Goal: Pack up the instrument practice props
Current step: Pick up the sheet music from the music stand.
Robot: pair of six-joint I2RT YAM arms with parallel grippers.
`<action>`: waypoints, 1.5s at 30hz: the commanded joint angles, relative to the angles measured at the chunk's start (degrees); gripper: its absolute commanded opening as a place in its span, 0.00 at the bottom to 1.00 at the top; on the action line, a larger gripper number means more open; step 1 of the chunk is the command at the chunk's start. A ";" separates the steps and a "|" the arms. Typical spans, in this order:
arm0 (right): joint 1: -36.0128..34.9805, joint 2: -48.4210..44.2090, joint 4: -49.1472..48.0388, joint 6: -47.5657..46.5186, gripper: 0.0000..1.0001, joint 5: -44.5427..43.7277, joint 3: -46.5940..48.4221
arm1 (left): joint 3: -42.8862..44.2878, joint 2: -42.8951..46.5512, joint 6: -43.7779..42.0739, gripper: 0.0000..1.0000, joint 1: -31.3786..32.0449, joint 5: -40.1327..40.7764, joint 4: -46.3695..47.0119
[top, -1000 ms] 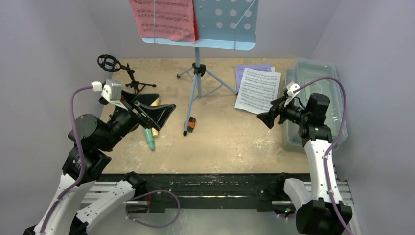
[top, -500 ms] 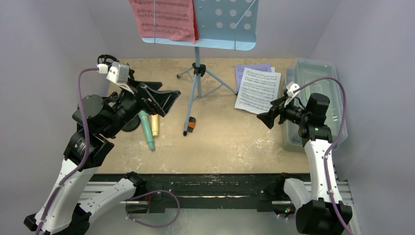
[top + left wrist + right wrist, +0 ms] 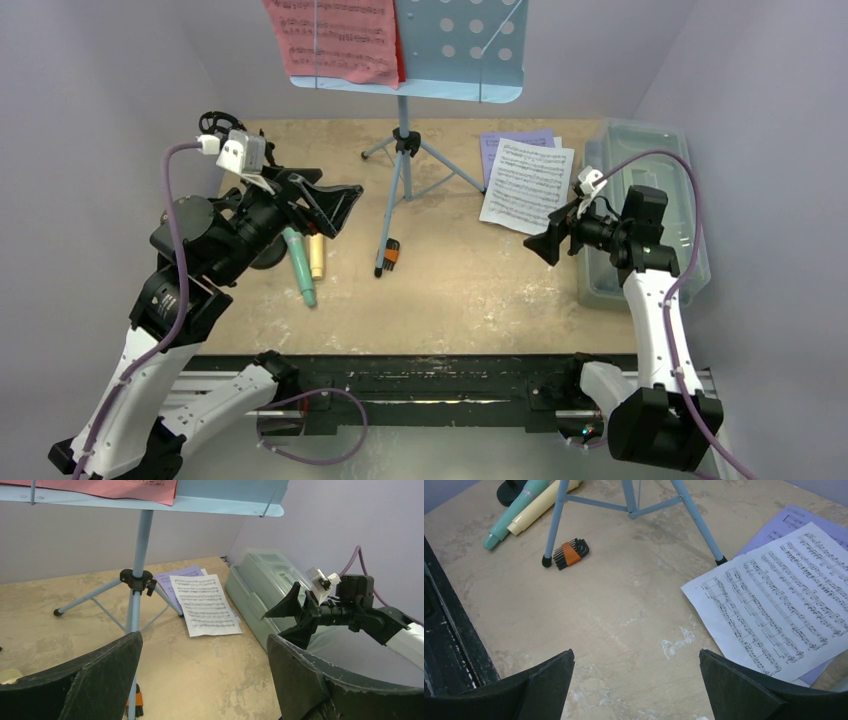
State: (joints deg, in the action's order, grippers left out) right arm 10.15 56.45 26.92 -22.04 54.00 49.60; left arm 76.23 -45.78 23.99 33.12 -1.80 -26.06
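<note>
Right wrist | white sheet-music page (image 3: pixel 774 600): printed staves, wording unreadable | left end effector (image 3: pixel 204 637) wide | right end effector (image 3: pixel 635 655) wide

left tool (image 3: pixel 330 205) aloft, jaws wide apart, right tool (image 3: pixel 548 243) aloft, jaws spread, both empty

Microphones (image 3: pixel 300 270) lie under the left gripper (image 3: pixel 335 200), the tripod (image 3: pixel 403 160) ahead of it. Sheets (image 3: pixel 528 185) lie ahead of the right gripper (image 3: pixel 540 243), the tub (image 3: pixel 655 135) to its right.
</note>
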 commanded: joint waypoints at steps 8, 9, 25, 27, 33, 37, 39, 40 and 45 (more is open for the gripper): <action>0.21 1.67 15.80 -12.82 0.99 0.83 9.97 | -5.54 1.44 -3.92 0.94 -0.34 4.59 -0.73; 0.22 1.59 17.18 -13.70 0.99 0.27 11.03 | -6.27 1.74 -3.99 0.94 -0.26 4.68 -0.72; -9.49 2.05 31.71 -17.71 0.99 -1.91 24.82 | -17.72 6.63 -3.25 0.95 -0.34 5.76 1.96; -11.54 1.83 31.88 -16.73 0.99 -1.86 26.75 | -18.75 7.11 -2.99 0.95 -0.34 5.86 2.32; -15.08 2.59 33.33 -16.19 0.99 0.00 32.47 | -21.16 8.19 -2.30 0.95 -0.34 6.26 2.81; -18.92 4.47 34.00 -16.38 0.99 -0.76 36.30 | -22.74 9.09 -1.57 0.95 -0.27 6.48 3.40; -21.03 5.67 34.33 -16.62 0.99 -1.32 38.63 | -23.75 9.79 -1.11 0.95 -0.34 6.73 3.84; -22.11 6.35 34.42 -16.63 0.99 -1.57 40.00 | -24.35 10.09 -0.86 0.95 -0.33 6.99 4.15; -27.66 10.98 34.39 -15.97 0.99 -2.45 47.94 | -26.71 10.75 0.79 0.95 -0.33 7.43 5.67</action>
State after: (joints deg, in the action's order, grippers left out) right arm -13.98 64.93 60.88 -38.98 52.77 91.31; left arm 50.87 -35.35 22.70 33.10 4.64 -24.05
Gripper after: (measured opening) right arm 0.987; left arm 0.947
